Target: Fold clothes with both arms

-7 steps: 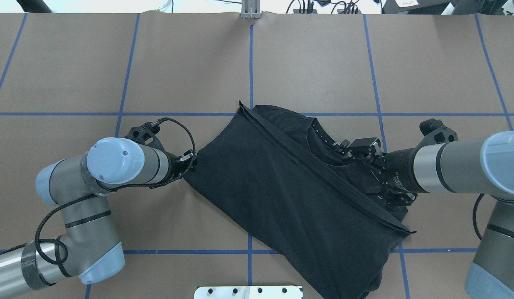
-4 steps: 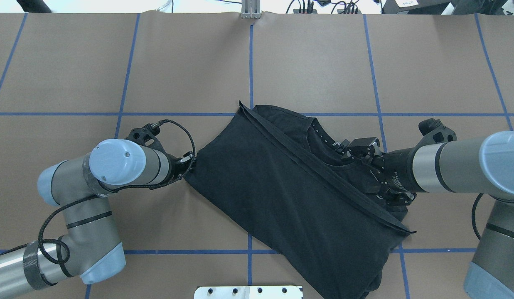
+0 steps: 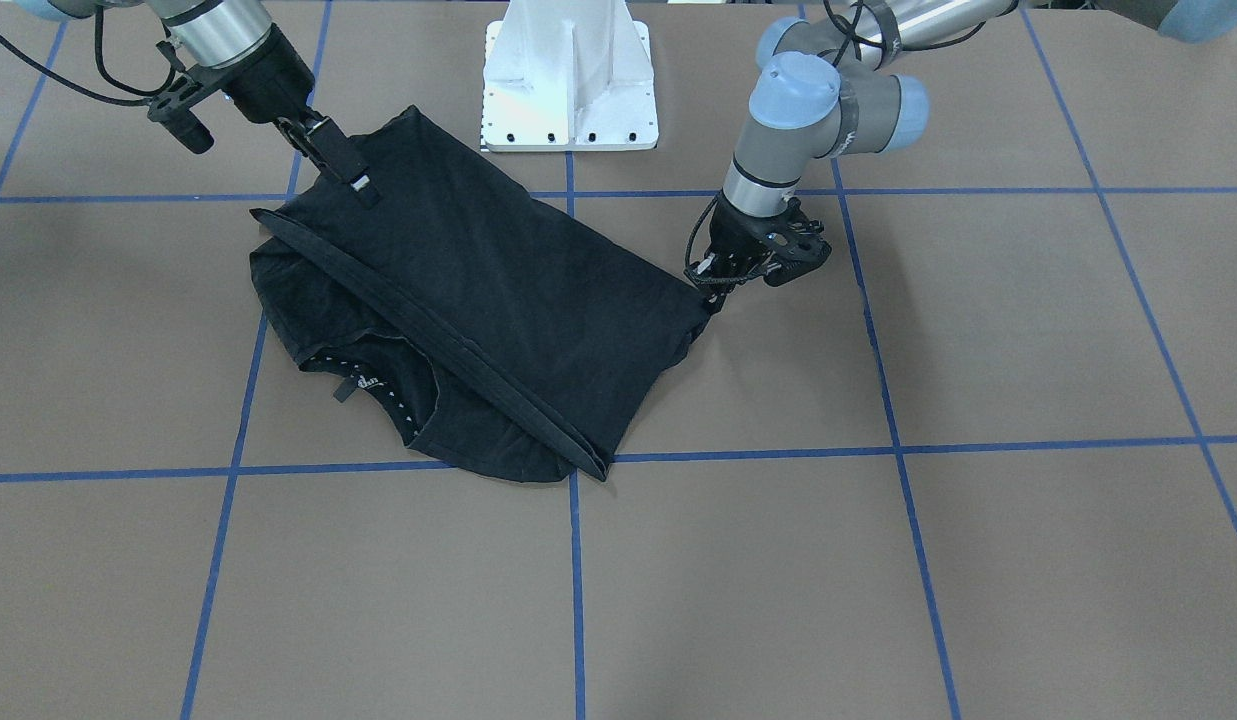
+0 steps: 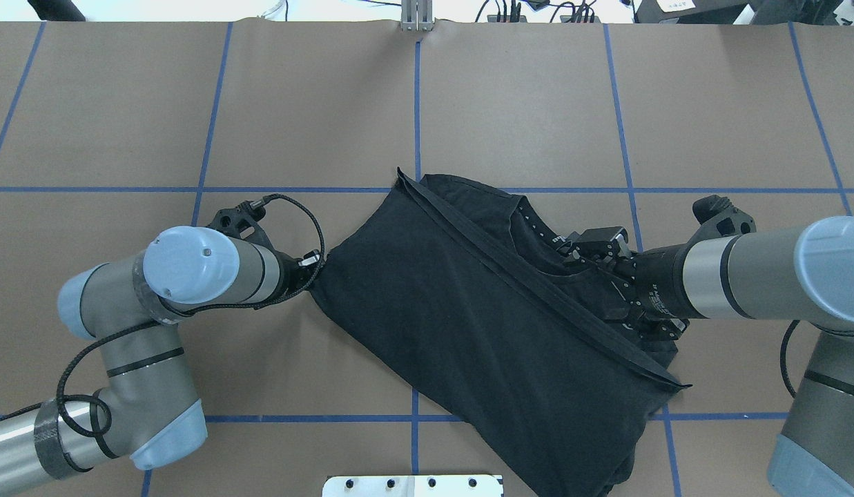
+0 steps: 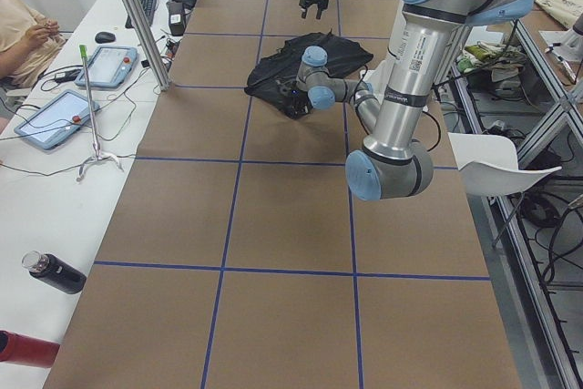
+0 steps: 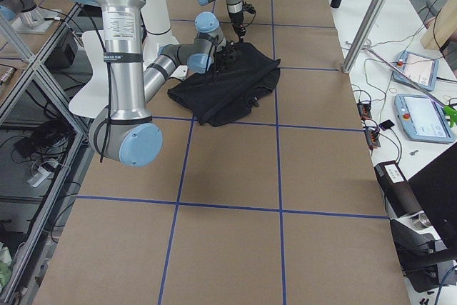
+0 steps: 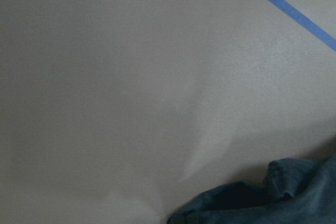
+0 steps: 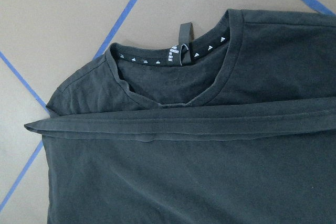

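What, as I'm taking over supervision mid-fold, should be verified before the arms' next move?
1. Left claw at the T-shirt corner: ok.
2. Left claw closed on fabric: cannot tell.
3. Right claw holding fabric: no.
4. Folded edge lies straight, leaving the collar uncovered: ok.
5. T-shirt apart from the white pedestal: ok.
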Robot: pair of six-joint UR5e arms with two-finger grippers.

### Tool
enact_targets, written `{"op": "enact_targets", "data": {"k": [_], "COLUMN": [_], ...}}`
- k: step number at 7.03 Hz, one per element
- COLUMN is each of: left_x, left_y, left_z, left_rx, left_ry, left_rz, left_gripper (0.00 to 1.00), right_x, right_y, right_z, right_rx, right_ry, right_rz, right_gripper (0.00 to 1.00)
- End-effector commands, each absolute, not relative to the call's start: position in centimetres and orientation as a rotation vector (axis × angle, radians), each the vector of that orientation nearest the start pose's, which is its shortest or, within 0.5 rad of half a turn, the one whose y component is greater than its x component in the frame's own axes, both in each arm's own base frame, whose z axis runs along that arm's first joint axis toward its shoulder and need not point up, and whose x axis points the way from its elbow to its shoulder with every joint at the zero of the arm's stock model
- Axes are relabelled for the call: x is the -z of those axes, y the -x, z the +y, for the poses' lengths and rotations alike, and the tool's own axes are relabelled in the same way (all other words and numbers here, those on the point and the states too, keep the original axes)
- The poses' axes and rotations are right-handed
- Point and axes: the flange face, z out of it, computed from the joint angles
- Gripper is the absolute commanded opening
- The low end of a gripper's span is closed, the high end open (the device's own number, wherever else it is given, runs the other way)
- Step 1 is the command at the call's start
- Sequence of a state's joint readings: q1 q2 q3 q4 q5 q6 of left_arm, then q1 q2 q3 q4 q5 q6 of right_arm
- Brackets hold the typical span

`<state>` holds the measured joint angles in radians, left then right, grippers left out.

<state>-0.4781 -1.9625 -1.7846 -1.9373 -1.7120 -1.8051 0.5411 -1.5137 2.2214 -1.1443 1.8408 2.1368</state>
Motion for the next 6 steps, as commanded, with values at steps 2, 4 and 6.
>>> {"op": "enact_targets", "data": {"k": [2, 4, 6], "left_x": [-28.2, -27.7, -26.0], "left_y": [-44.1, -46.7, -50.6], "left_z": [-53.2, -59.7, -67.2], "left_rx": [0.511, 0.529, 0.519], "left_ry": [-0.248, -0.312, -0.379], "left_rz": [0.965, 1.046, 1.097], "left_gripper": [0.0, 0.0, 0.0], "right_x": [-27.8, -28.0, -27.8], "right_y": [33.2, 33.3, 33.2], "right_z": [-32.4, -32.5, -32.6], "right_rx": [-0.824, -0.827, -0.83], "right_ry": [0.263, 0.262, 0.259], "right_rz": [-1.171, -1.166, -1.17], "right_gripper": [1.0, 1.0, 1.0]}}
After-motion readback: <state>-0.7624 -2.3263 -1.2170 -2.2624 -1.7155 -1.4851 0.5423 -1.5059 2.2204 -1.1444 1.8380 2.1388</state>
